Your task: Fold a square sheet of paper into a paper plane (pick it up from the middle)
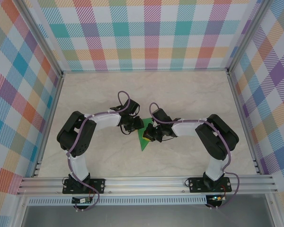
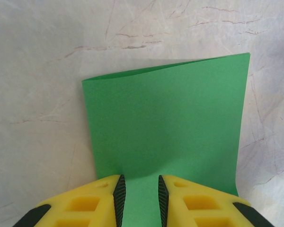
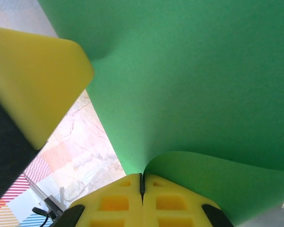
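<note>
Centrally, paper [image 2: 165,127] edge amid open tabletop [image 1: 189,90].

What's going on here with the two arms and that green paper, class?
Two robot arms meet at the middle of the table over the square sheet of paper. The right pincer is shut on it, bending it into a curl. The left pincer sits at its edge, jaws partly apart. No plane shape yet.
</note>
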Motion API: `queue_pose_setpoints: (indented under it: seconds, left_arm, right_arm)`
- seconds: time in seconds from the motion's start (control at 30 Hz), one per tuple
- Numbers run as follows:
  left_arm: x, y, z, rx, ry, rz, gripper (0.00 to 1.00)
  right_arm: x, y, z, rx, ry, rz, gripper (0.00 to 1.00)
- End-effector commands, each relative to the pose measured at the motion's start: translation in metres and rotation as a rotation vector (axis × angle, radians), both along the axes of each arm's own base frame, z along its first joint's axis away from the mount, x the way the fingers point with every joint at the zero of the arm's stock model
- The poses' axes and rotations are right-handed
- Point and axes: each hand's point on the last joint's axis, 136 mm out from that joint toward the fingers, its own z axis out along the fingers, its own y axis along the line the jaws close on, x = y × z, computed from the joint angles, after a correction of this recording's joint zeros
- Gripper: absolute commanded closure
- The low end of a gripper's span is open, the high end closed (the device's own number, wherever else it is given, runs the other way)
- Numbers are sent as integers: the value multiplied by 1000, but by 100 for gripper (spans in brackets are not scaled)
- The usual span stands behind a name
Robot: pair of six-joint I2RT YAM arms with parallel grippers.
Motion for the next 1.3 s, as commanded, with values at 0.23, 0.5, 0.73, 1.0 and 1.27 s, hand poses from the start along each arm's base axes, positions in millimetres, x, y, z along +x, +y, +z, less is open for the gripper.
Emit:
queue_pose_setpoints:
  seconds: [0.23,0.5,0.73,1.0,1.27]
  left_arm:
    - [-10,6,-15,45,65,4,72]
    - [-11,6,-15,44,67,2,72]
    - [-11,6,-14,43,67,0,72]
    - [-12,6,-14,43,69,-2,72]
    - [-13,7,-13,44,69,-2,72]
  right_arm:
    - [-1,11,2,26,-9,37,100]
    - [2,14,2,39,-22,39,100]
    - [5,15,0,36,-28,30,100]
    - [5,13,-5,24,-21,27,100]
    - [5,7,-7,-3,-27,2,100]
